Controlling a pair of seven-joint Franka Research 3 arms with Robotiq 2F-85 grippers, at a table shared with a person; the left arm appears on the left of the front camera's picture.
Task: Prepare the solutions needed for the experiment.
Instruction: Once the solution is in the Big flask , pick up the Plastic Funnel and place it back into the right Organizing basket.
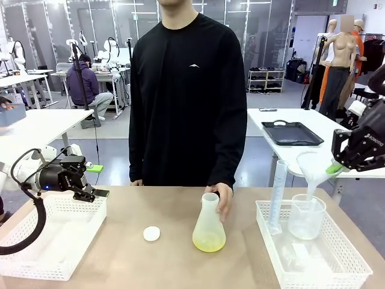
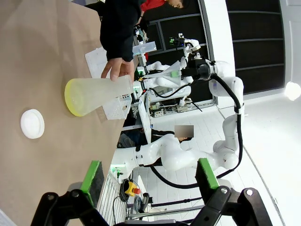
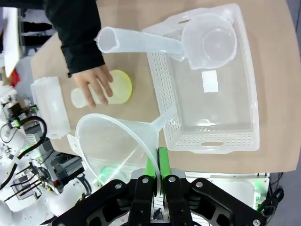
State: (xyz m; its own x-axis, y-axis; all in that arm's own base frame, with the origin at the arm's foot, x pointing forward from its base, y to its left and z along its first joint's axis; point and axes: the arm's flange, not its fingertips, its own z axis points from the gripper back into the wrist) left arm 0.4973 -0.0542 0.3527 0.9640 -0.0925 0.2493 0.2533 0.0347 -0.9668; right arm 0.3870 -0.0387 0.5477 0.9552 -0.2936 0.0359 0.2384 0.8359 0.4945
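solutions (image 1: 209, 242): thin yellow layer sat in flask (image 1: 209, 220) mid-table, person's hand (image 1: 225, 201) on its neck. r gripper (image 3: 156, 165) pinched funnel (image 3: 108, 141) rim by right basket (image 3: 207, 141); l gripper (image 2: 148, 174) fingers spread, empty. i judged it late: funnel already off flask, pouring done.

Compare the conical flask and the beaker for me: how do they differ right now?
The flask stands on the table, with the person's hand at its neck; the beaker stands in the right basket, untouched. The flask holds a shallow layer of yellow-green liquid; the beaker looks empty. The flask tapers to a narrow neck; the beaker is straight-walled with a wide mouth. Both are upright and translucent.
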